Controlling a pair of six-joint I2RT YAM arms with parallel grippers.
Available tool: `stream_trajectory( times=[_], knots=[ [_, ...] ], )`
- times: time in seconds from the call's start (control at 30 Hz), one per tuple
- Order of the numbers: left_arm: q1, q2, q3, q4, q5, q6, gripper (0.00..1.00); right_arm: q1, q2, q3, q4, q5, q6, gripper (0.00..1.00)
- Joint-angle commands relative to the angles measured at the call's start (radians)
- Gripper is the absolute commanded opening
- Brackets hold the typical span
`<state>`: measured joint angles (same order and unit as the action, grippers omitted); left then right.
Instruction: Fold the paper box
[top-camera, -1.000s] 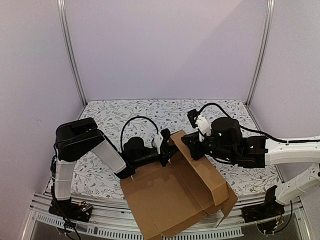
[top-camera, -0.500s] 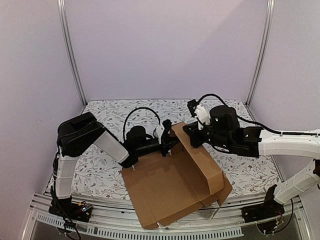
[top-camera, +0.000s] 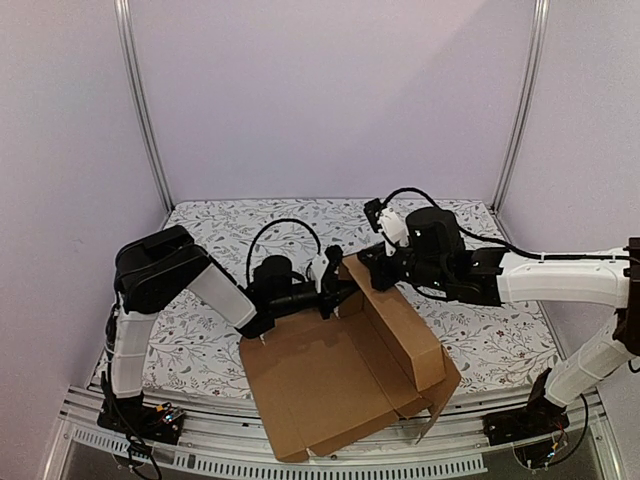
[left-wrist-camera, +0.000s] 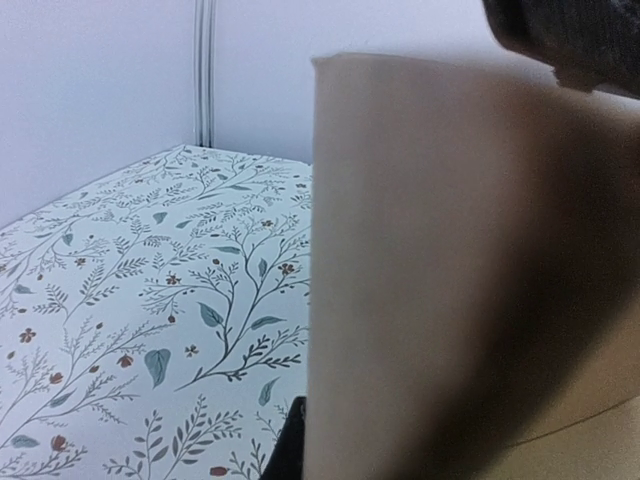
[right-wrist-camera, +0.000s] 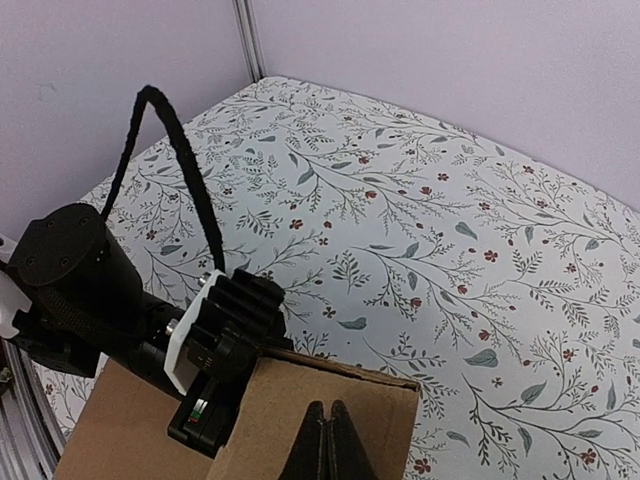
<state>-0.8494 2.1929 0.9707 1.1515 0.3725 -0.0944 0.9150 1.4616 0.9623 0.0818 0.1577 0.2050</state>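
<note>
The paper box (top-camera: 320, 385) is a brown cardboard sheet lying at the table's near edge, partly over it, with its right wall (top-camera: 405, 325) folded up and over. My left gripper (top-camera: 338, 290) is shut on the far flap, which fills the left wrist view as a tall panel (left-wrist-camera: 450, 280); one black finger (left-wrist-camera: 290, 448) shows beside it. My right gripper (top-camera: 368, 268) sits at the wall's far end. In the right wrist view its fingers (right-wrist-camera: 328, 445) are shut together against the cardboard (right-wrist-camera: 350, 400), holding nothing.
A floral cloth (top-camera: 240, 230) covers the table. Metal posts (top-camera: 140, 110) (top-camera: 520, 110) and pale walls close in the back and sides. An aluminium rail (top-camera: 200, 440) runs along the near edge. The left arm's black cable (right-wrist-camera: 185, 160) loops above its wrist.
The box has slid a little toward the far side and its right wall stands more folded. The right arm moved back with it. The right gripper's fingers closed fully.
</note>
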Motion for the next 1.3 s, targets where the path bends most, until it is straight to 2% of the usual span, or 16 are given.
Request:
stream_trajectory(
  times=[0.0, 0.23, 0.73, 1.27],
  knots=[
    [-0.018, -0.004, -0.021, 0.056, -0.005, -0.035, 0.0, -0.006, 0.031, 0.018, 0.021, -0.031, 0.022, 0.0],
    [-0.023, 0.021, -0.022, 0.079, -0.022, -0.048, 0.01, -0.006, 0.071, 0.004, 0.035, -0.035, 0.027, 0.0],
    [-0.031, 0.045, -0.024, 0.107, -0.043, -0.05, 0.23, -0.006, 0.092, -0.068, 0.035, -0.032, 0.037, 0.0],
    [-0.057, 0.047, -0.074, 0.092, -0.135, 0.009, 0.28, -0.006, 0.053, -0.079, 0.033, -0.047, 0.039, 0.0]
  ],
)
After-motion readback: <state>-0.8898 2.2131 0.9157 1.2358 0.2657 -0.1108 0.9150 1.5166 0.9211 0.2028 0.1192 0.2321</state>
